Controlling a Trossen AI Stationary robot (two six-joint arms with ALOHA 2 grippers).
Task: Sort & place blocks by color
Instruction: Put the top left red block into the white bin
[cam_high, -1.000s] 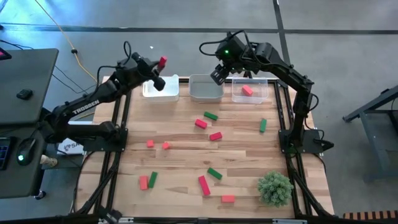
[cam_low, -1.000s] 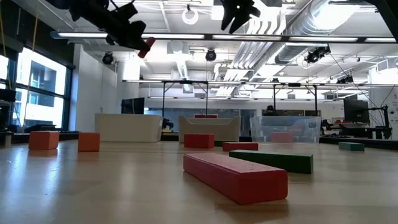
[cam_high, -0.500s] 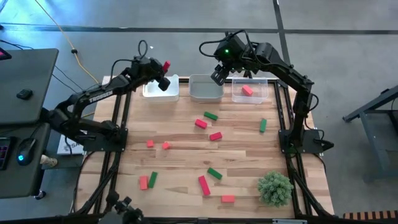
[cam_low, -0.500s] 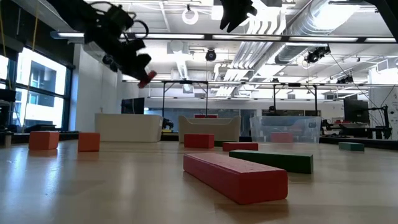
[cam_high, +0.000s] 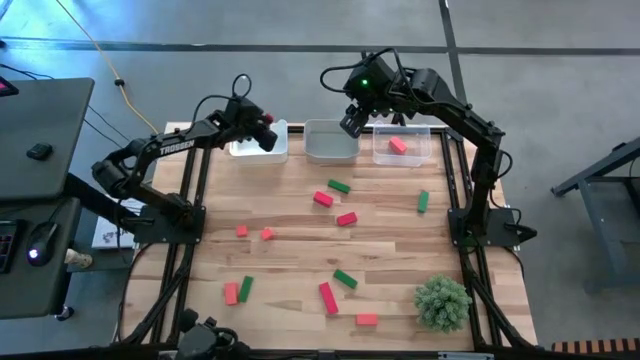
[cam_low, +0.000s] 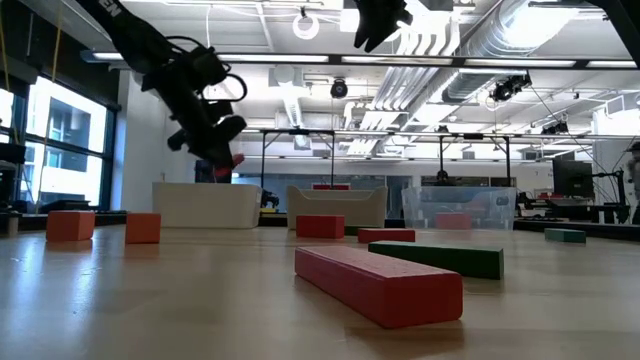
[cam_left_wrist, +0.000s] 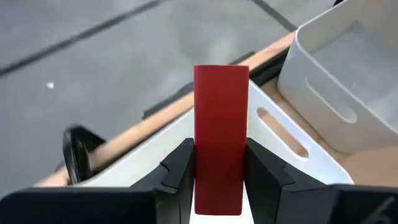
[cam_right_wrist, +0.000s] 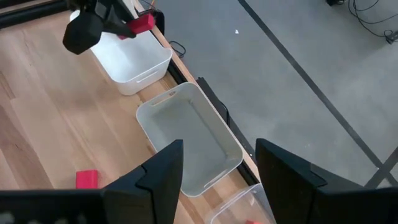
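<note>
Over the white bin (cam_high: 259, 141), my left gripper (cam_high: 266, 127) is clamped on a red block (cam_left_wrist: 220, 137); the step in hand is the drop, and next I judge it calls for lowering and parting the fingers. My right gripper (cam_high: 350, 122) hangs over the middle bin (cam_high: 330, 142), fingers apart, empty. Count: three bins; on the table in front of the bins, eleven loose blocks, four green, seven red or orange, plus one red in the far bin (cam_high: 402, 146).

Pale planked wood table (cam_high: 300, 245); matt white plastic bin (cam_right_wrist: 134, 59); smooth matt red block (cam_left_wrist: 221, 134).
</note>
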